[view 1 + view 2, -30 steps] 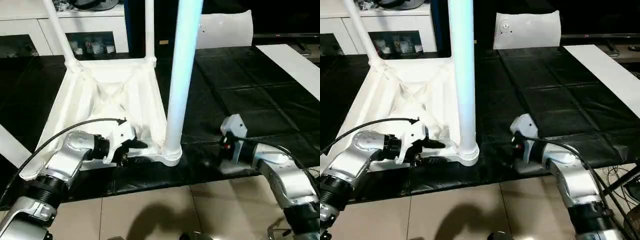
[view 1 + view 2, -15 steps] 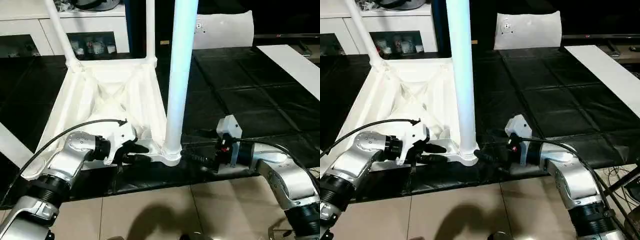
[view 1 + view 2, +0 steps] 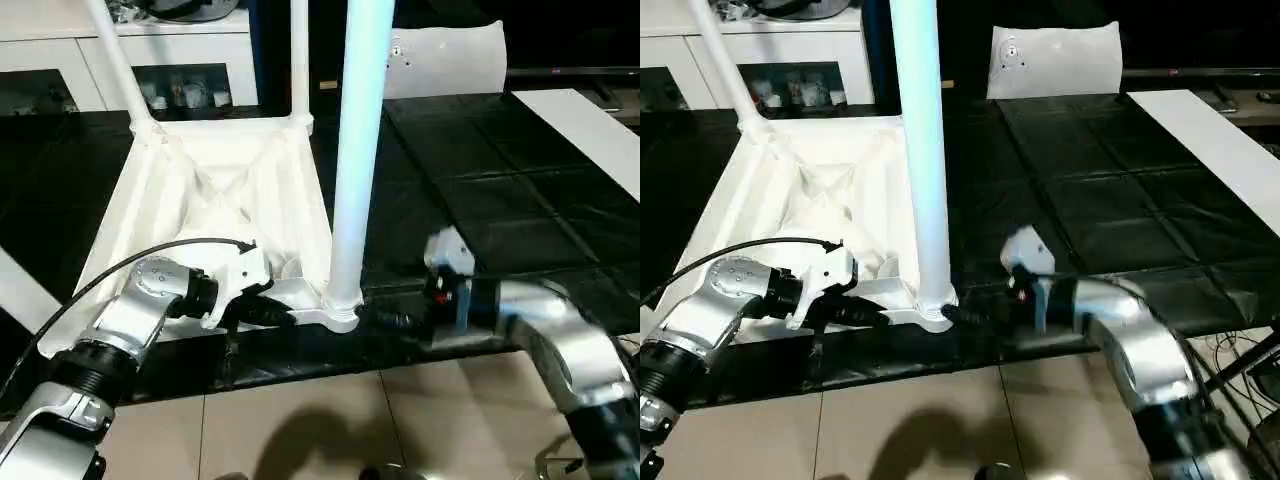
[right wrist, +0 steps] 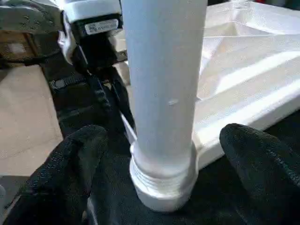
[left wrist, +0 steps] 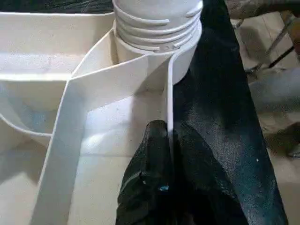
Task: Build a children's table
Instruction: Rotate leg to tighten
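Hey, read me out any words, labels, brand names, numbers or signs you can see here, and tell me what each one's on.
No text can be read.
Label on the left hand: dark print, too blurred to read.
Small round mark on the flat white panel: a mark, no legible writing.
Children's table and its legs: no markings seen.

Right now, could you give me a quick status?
Left gripper shut on tabletop rim. Right gripper open around near leg. Nothing in the way.
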`<state>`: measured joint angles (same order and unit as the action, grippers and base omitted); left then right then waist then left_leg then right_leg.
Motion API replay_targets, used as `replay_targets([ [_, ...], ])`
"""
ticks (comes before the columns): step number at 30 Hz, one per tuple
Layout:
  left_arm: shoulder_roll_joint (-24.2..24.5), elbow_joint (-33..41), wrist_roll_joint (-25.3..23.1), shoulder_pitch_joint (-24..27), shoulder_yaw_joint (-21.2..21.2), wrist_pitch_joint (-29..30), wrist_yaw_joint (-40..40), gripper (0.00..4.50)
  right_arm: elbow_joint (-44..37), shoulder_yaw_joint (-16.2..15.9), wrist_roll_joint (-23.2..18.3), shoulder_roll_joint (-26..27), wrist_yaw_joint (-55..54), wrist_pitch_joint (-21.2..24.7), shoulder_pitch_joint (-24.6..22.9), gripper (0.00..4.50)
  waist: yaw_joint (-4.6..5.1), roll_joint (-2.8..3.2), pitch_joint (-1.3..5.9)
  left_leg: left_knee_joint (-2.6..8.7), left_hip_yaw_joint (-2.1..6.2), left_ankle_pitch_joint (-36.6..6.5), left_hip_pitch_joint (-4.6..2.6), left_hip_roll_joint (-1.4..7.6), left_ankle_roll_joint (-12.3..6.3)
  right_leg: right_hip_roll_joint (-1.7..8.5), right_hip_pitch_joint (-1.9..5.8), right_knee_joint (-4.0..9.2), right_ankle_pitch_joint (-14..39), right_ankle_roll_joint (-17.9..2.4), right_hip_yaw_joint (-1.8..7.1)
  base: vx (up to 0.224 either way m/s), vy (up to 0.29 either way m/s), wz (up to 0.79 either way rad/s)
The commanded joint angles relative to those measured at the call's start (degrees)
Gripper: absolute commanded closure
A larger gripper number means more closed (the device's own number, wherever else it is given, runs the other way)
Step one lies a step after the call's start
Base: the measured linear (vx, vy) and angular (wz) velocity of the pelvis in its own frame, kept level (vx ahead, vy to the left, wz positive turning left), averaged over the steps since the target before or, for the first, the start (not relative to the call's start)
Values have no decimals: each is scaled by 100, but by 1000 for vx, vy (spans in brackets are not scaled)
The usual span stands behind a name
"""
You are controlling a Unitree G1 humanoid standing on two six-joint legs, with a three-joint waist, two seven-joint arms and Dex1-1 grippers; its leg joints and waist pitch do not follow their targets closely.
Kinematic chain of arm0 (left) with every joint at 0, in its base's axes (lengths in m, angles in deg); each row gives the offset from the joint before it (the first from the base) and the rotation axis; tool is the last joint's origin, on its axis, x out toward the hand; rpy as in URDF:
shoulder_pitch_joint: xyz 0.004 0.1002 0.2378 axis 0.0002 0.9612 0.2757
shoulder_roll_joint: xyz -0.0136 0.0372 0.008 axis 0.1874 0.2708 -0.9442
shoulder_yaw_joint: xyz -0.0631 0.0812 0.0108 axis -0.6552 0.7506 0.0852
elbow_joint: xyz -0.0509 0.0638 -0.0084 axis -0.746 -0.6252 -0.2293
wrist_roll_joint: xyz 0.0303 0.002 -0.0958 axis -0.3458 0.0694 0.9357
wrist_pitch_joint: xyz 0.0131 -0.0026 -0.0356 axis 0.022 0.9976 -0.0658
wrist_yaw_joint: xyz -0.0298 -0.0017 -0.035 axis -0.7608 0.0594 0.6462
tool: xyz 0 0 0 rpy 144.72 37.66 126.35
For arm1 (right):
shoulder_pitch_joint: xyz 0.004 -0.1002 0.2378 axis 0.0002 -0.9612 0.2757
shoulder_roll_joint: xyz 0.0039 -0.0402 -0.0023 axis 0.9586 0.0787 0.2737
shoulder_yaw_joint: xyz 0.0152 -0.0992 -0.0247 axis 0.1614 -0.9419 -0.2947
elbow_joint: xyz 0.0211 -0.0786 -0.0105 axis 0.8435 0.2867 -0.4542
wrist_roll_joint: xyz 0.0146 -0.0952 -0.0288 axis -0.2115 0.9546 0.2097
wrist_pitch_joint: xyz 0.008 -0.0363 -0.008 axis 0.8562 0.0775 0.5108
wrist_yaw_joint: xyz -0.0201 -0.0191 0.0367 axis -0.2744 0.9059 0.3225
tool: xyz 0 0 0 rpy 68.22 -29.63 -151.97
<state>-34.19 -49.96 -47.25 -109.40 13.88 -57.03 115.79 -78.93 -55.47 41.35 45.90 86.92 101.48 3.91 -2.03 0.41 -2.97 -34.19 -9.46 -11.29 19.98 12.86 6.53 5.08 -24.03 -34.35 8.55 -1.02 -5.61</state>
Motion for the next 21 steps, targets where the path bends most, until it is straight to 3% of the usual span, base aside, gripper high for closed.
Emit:
replay_targets([
  [1,-4,135,102,7,230,-111,536,450,302,-145,18,89,211,-175,192,38,-54,-8,399,397,-51,-1203,38,-22,-275,232,362,441,2012,-908,239,0,0,0],
  [5,24,248,71,0,416,-233,885,450,539,-282,-41,126,551,-190,328,63,-111,8,403,396,-65,-1072,23,1,-312,230,367,386,1617,-1123,257,0,0,0],
  [7,24,233,39,-21,444,-272,951,450,604,-310,-68,142,655,-191,365,92,-181,10,394,403,-76,-1078,9,16,-306,235,363,376,1623,-1119,262,0,0,0],
  [12,-3,125,-79,-118,486,-446,1074,450,806,-454,-137,135,1147,-139,505,111,-257,-7,393,411,-75,-1133,12,9,-232,250,374,393,1849,-1000,261,0,0,0],
  [13,-3,99,-101,-140,496,-481,1103,450,816,-480,-178,128,1272,-78,525,136,-280,-20,396,409,-75,-1124,13,11,-232,252,374,398,1908,-967,261,0,0,0],
  [21,61,18,-105,-157,480,-541,1218,450,853,-639,-310,65,1788,233,621,199,-325,-3,410,401,-79,-1032,16,13,-221,249,382,368,1659,-1059,263,0,0,0],
])
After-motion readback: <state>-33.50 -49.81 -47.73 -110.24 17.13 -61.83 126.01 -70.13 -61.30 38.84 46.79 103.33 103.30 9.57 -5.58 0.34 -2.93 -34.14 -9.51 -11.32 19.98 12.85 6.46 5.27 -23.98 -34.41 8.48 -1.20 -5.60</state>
